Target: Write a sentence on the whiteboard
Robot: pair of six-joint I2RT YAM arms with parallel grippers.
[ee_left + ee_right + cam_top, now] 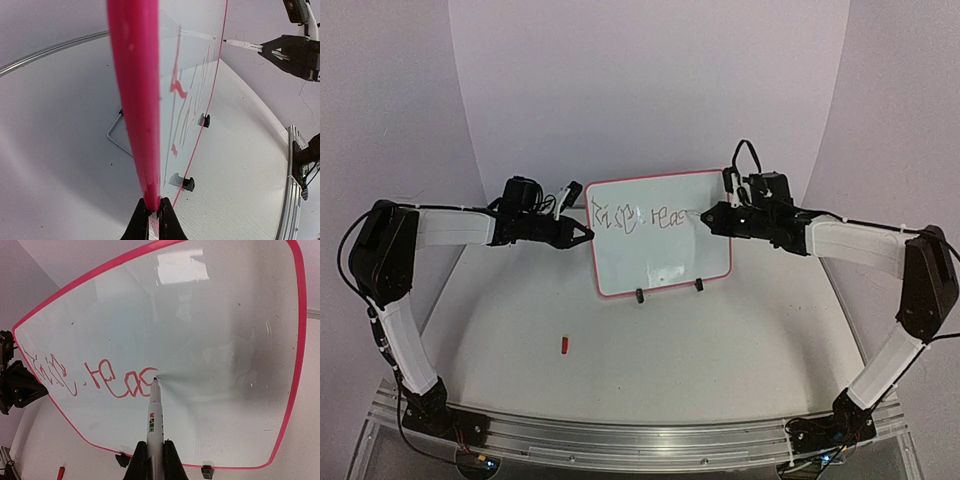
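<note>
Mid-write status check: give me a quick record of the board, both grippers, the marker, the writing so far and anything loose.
whiteboard: upright on two black clip feet
left gripper: shut on the whiteboard's left frame edge
right gripper: shut on the marker
marker tip: touching the board at the end of the writing
writing: one red line in the upper half, roughly "Rise, rea"
loose item: small red piece on the table, front-left of the board, apart from it
</note>
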